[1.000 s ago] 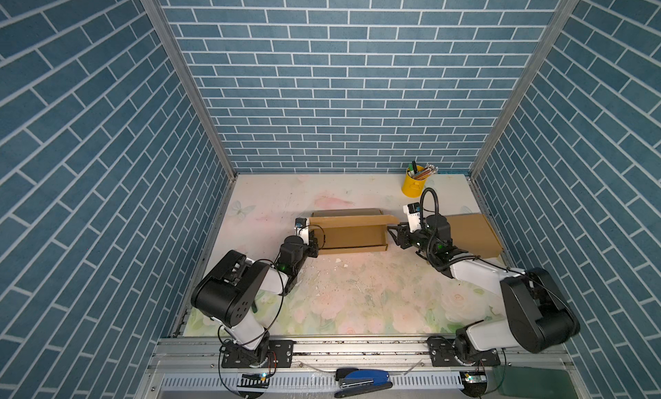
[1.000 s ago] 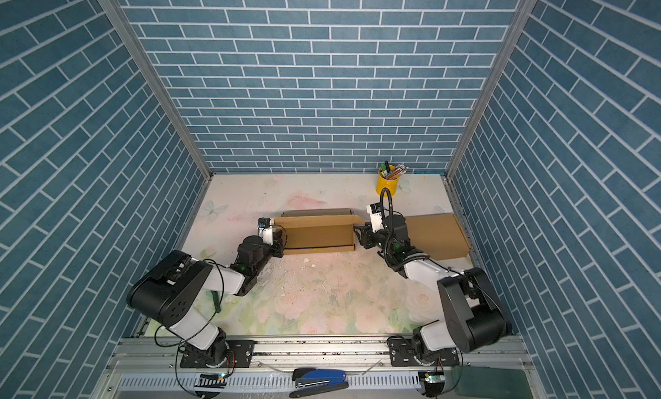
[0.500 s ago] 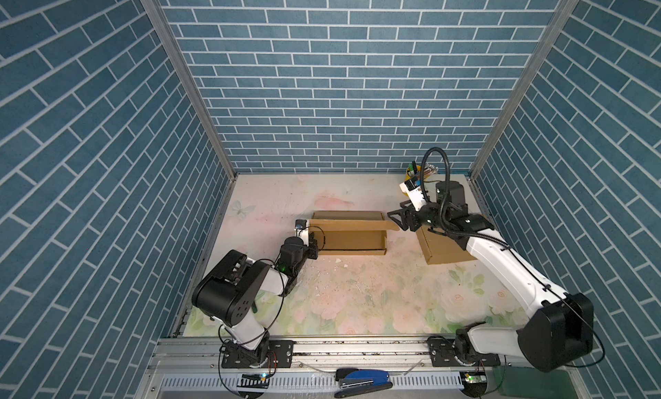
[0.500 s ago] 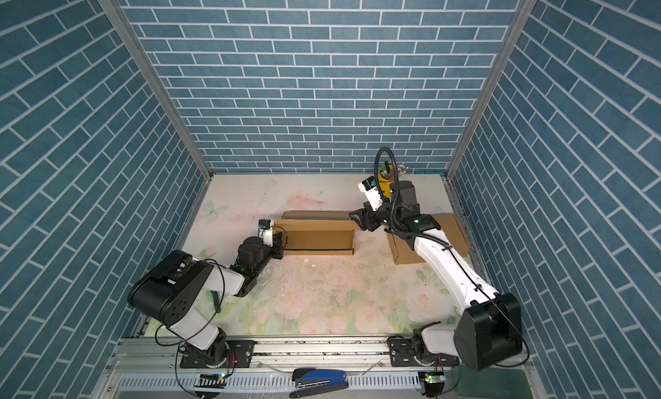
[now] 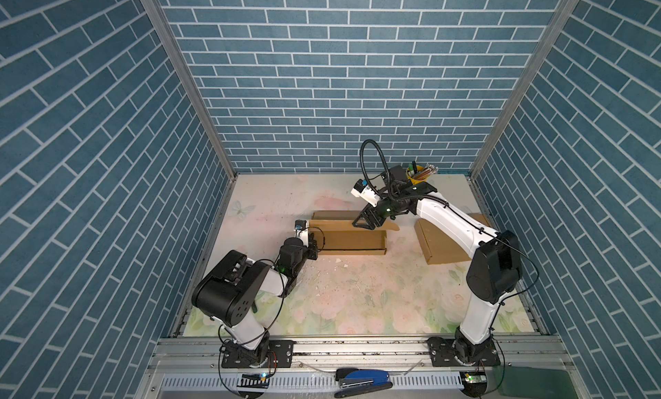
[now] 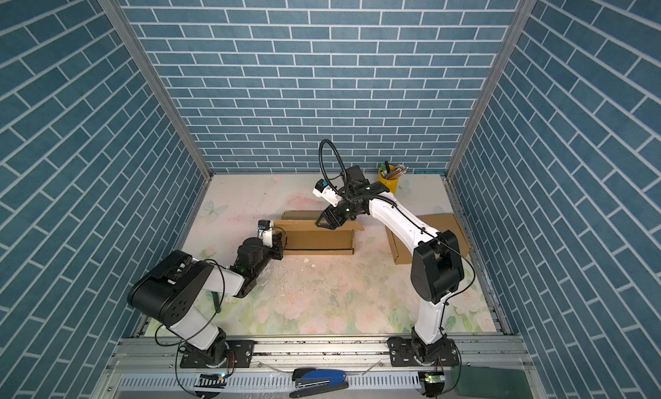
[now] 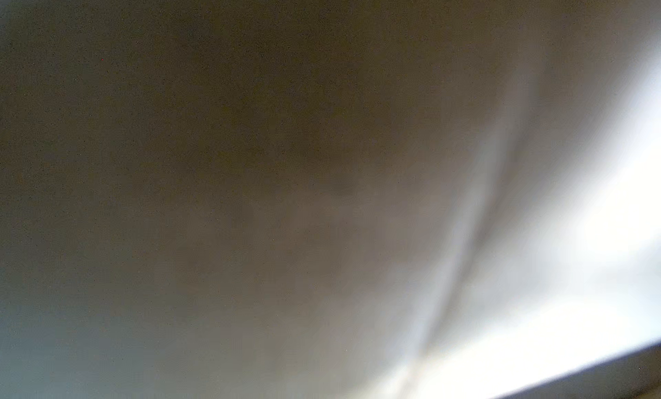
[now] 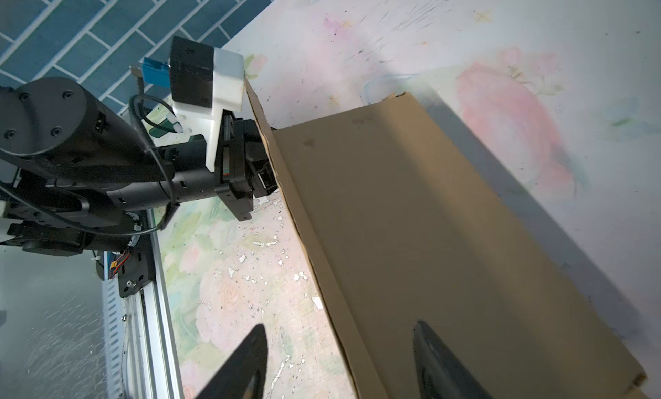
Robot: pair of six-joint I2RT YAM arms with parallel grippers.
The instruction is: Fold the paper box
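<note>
The paper box [image 5: 352,240] [image 6: 318,238] is a long brown cardboard shape lying across the middle of the table in both top views. My left gripper [image 5: 315,242] [image 6: 283,242] is low at its left end, shut on the end flap; the right wrist view shows that left gripper [image 8: 265,172] pressed against the flap's edge. The left wrist view is filled with blurred brown cardboard [image 7: 250,164]. My right gripper [image 5: 365,223] [image 6: 327,223] hangs open above the box's right part. Its fingertips [image 8: 260,331] straddle the box's long front edge [image 8: 429,218] without touching it.
A second brown cardboard piece [image 5: 443,245] [image 6: 402,252] lies at the right, partly under my right arm. A yellow pencil cup [image 5: 415,175] [image 6: 390,182] stands at the back right. A blue stapler [image 5: 361,377] [image 6: 318,377] rests on the front rail.
My right arm has risen from above the table at the box's right end and swung left over the box. The left arm and box have stayed put.
</note>
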